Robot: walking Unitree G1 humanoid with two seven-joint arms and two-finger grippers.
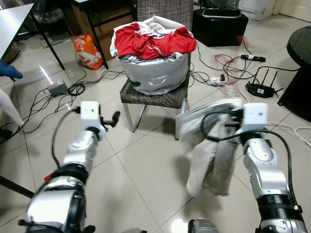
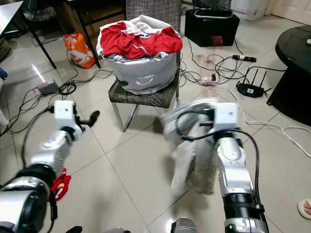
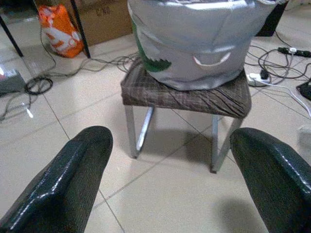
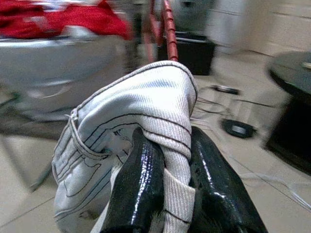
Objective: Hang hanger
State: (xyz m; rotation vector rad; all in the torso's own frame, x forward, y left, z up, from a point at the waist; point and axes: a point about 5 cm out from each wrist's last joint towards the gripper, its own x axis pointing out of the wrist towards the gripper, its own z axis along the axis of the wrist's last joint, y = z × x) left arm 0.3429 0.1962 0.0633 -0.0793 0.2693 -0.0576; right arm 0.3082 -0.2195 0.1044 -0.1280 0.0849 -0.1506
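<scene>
Tiled floor (image 1: 146,174) with many cables. Orange bag (image 1: 88,51) at left, near table leg. Chair (image 1: 155,97) ahead carries laundry bag (image 1: 155,73), red garment (image 1: 153,41) on top. Router (image 1: 260,89) at right. Left end effector (image 1: 114,118) wide open, empty. Right end effector (image 4: 167,160) clamped on pale garment (image 1: 211,155), hanging down. Red hanger (image 4: 167,29) partly visible above garment, axis unclear.
</scene>
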